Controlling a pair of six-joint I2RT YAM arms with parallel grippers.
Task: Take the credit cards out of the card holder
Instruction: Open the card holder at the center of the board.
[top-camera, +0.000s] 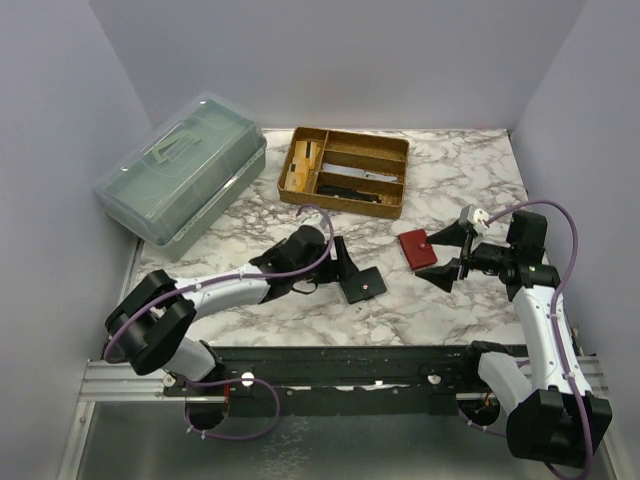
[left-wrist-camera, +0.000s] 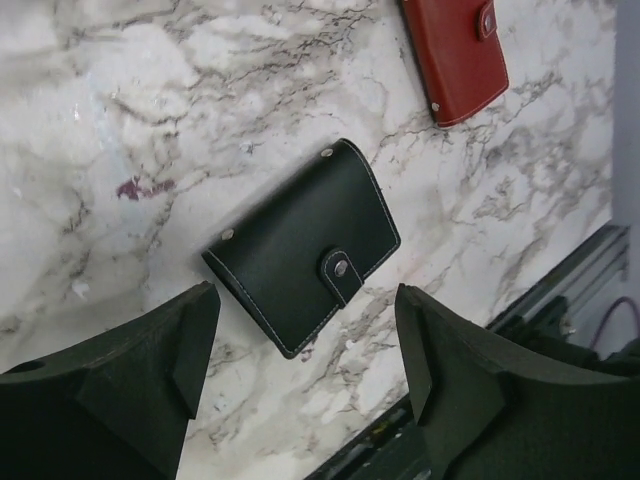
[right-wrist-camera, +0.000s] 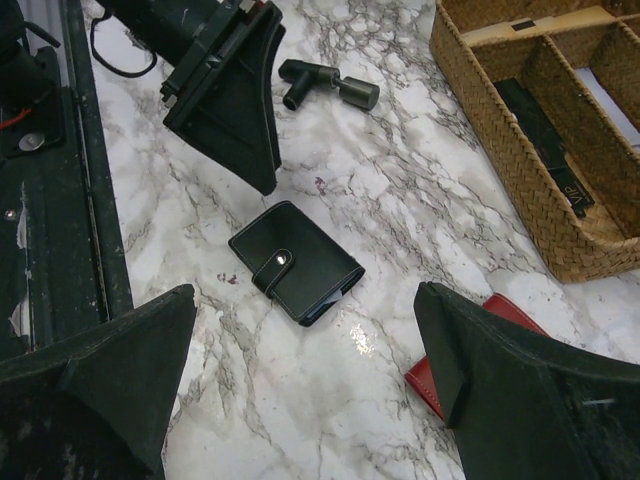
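Nearest of all, the dark rail (top-camera: 330, 365) that carries both arms runs along the near edge of the marble worktop (top-camera: 470, 170). Just beyond it lies the black card holder (top-camera: 362, 284), flat on the worktop with its strap snapped down on a metal stud.

The left gripper (left-wrist-camera: 305, 305) hangs directly over the black card holder with its jaws spread. In the left wrist view one finger stands on each side of the holder, and neither touches it.

To the right of the black card holder, slightly farther from the rail and apart from it, lies a red card holder (top-camera: 417, 248), also strapped shut. The right gripper (top-camera: 440, 256) hovers just right of the red one, its jaws spread wide and holding nothing.

Beyond the black card holder, toward the far wall, sits a wicker tray (top-camera: 288, 172) divided into compartments. Credit cards (right-wrist-camera: 545, 145) lie in them: a dark one in a long slot and paler ones alongside. In the right wrist view a thin bluish edge shows at the black card holder's open side; whether it is a card I cannot tell.

Far to the left of the black card holder stands a clear lidded box (top-camera: 185, 170). A small dark T-shaped piece (right-wrist-camera: 330, 85) lies on the worktop near the holder, on the tray side.
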